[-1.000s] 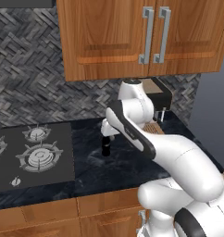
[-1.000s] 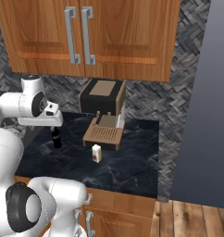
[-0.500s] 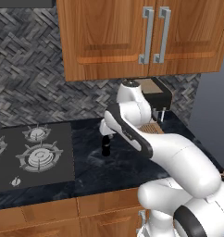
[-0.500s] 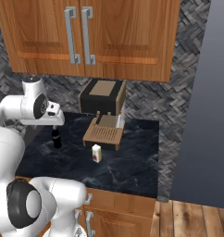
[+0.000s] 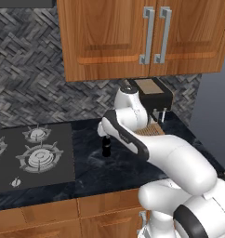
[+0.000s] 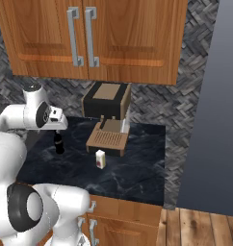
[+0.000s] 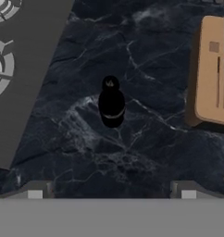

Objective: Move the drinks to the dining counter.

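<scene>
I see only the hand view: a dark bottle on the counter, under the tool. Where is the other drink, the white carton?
Observer: The carton stands on the same counter, just in front of the coffee machine, to the right of the bottle.
Operator: Is anything above the arm?
Observer: Yes, wooden cabinets hang on the wall over the counter, higher than the arm.
Operator: How close is the tool to the bottle?
Observer: From the side, the tool hangs close above the bottle's cap. I cannot tell if they touch.
</scene>
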